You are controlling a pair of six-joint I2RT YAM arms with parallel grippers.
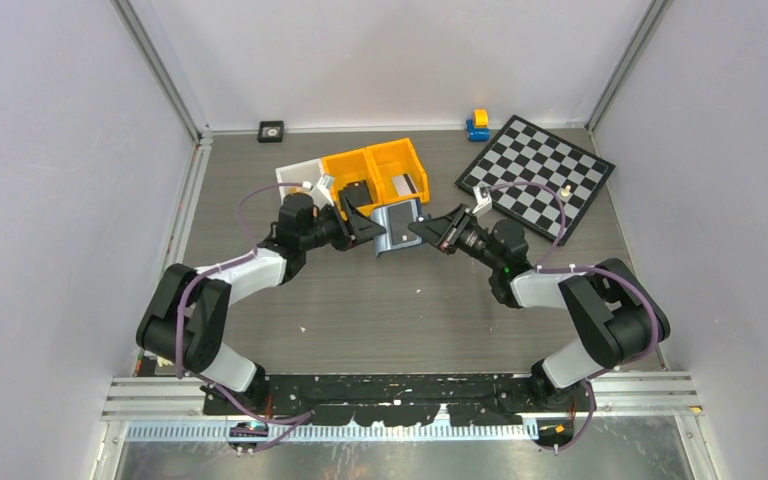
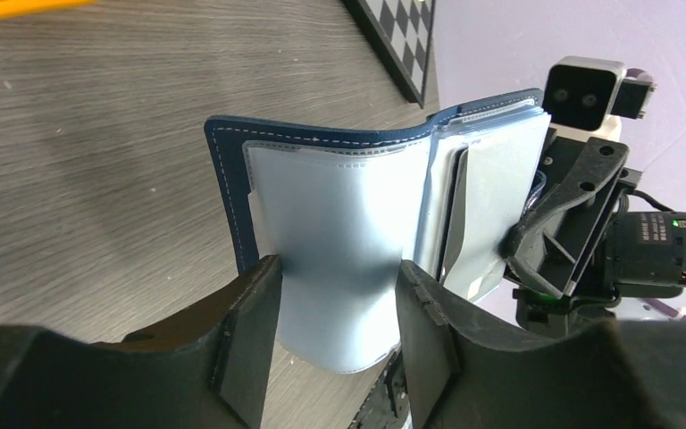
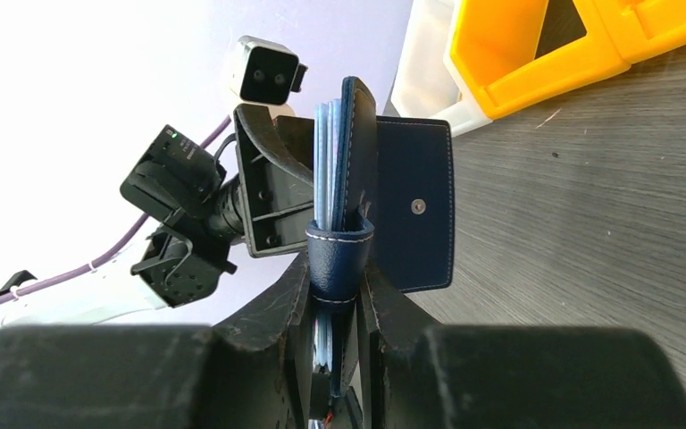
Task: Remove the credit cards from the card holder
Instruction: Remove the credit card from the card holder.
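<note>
The card holder was held upright and open at the centre of the overhead view, just below the orange bins. The right gripper pinched its folded navy edge at the snap tab. The left gripper stood spread, its jaws either side of the holder's pale inner sleeve.

The left arm and right arm are chunky black joints with white shells, a purple cable looping along each. The left gripper and right gripper have scuffed black plastic fingers, and a white camera box tops each wrist.
</note>
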